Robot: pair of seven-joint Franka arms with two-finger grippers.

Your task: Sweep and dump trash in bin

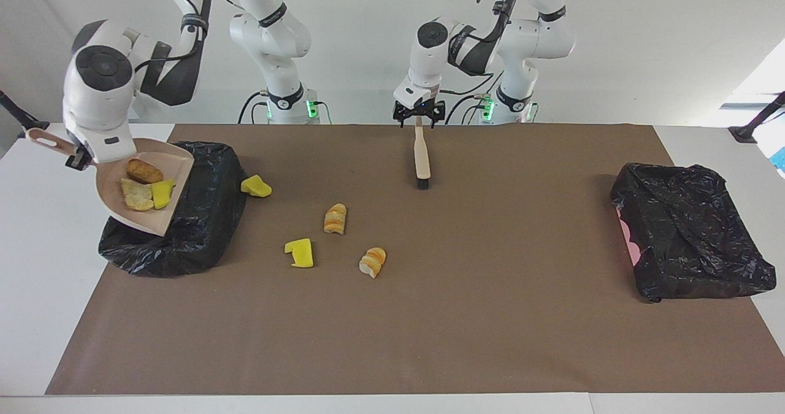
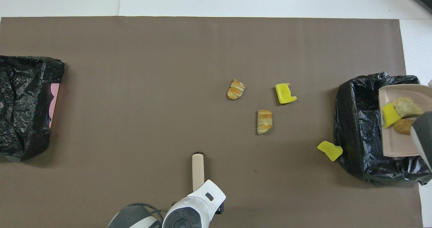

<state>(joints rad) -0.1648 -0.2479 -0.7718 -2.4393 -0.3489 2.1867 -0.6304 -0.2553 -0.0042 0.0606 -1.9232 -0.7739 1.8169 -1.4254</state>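
My right gripper [image 1: 76, 156] is shut on the handle of the beige dustpan [image 1: 116, 202], which it holds tilted over the black-bagged bin [image 1: 196, 224]. In the pan lie a brown nugget [image 1: 145, 170], a pale lump [image 1: 136, 194] and a yellow foam chunk [image 1: 161, 193]. More trash lies on the brown mat: a yellow chunk [image 1: 256, 186] beside the bin, another yellow chunk [image 1: 300, 253] and two striped bread pieces [image 1: 335, 218] [image 1: 372, 261]. My left gripper [image 1: 418, 119] stands open at the handle end of the beige brush [image 1: 421, 156], which lies on the mat.
A second black-bagged bin [image 1: 690, 236] with a pink edge sits at the left arm's end of the mat. From overhead, the left arm's wrist [image 2: 194, 211] covers the brush's handle end, and the dustpan [image 2: 391, 143] overhangs the bin [image 2: 357, 126].
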